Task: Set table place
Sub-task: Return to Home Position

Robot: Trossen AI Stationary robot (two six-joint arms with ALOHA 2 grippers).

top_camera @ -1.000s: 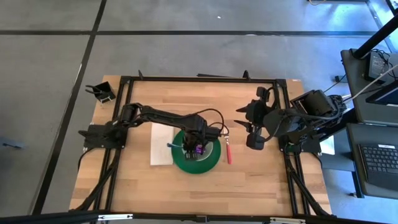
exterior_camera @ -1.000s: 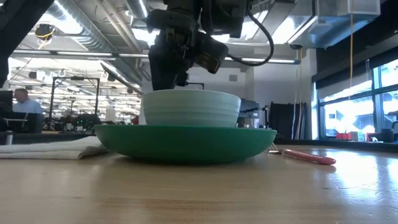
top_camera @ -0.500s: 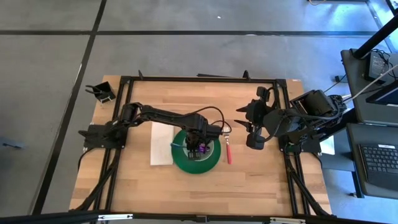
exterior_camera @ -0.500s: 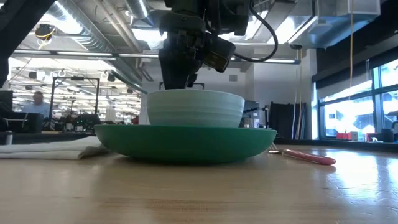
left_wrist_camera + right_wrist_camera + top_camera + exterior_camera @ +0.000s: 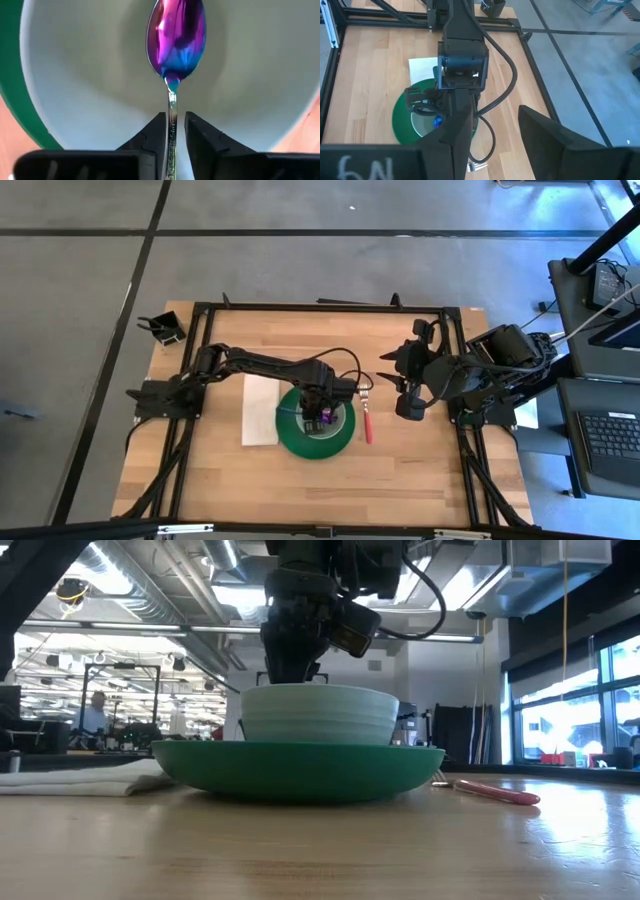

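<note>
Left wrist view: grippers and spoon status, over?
Left gripper at handle of iridescent blue-purple metal spoon, grip unclear. Right gripper open, over light wood table, right side. Spoon head inside pale ribbed bowl on round green plate. No obstruction seen.

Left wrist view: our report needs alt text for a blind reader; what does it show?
A shiny purple-blue spoon lies in a pale bowl on a green plate. The left gripper straddles its handle, fingers slightly apart.
</note>
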